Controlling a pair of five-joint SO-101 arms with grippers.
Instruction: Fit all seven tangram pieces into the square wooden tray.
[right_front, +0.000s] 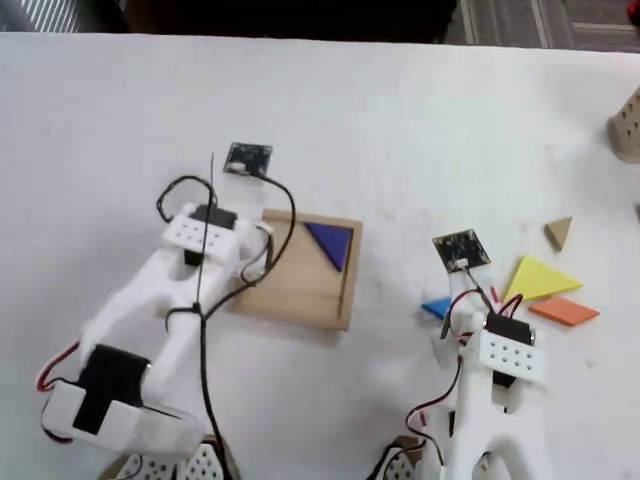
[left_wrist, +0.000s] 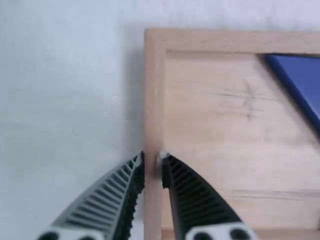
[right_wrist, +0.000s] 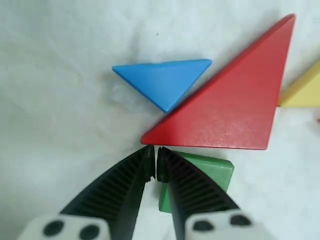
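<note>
The left hand (left_wrist: 152, 162) pinched the side wall of the tray (left_wrist: 215, 41), one finger outside, one inside. A dark blue triangle (left_wrist: 300, 82) lay in the tray's corner. Well away from the tray, the right hand (right_wrist: 154, 160), pressed together, sat at a corner of the red triangle (right_wrist: 230, 110), over a green piece (right_wrist: 210, 172).

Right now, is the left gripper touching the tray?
Touching. Left wrist view: left gripper jaws pinch the tray rim from both sides.
</note>
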